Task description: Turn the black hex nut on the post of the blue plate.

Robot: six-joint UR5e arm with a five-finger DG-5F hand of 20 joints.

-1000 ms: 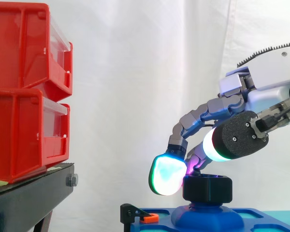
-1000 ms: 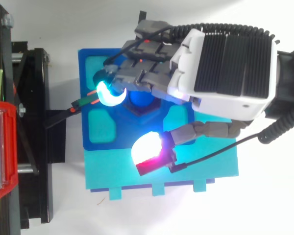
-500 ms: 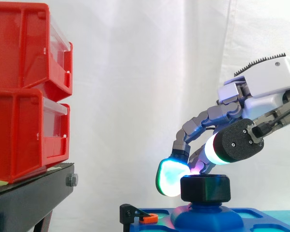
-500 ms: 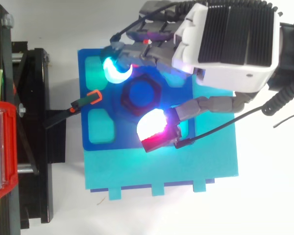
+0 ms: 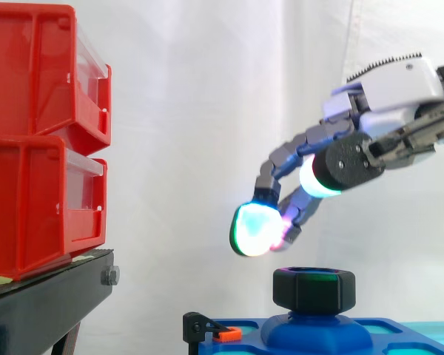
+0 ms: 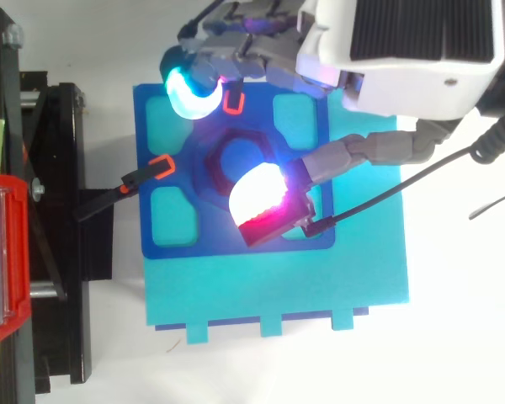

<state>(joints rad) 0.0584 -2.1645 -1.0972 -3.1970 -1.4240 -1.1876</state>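
1. Hand hovers above nut w/o touching it; fingers loosely bent, thumb apart, holding nothing.
2. Black nut sits on post at ctr of blue plate (thumb pad overlaps it from above).
3. Red bins on black stand at left; white curtain behind.

Two bins, one nut, perhaps two clips.

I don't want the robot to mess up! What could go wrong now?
The hand hangs above the black hex nut, not touching it. Coming down off-centre, its pads could hit the nut's top and slip. A fingertip is also close to an orange clip on the blue plate, and might knock it.
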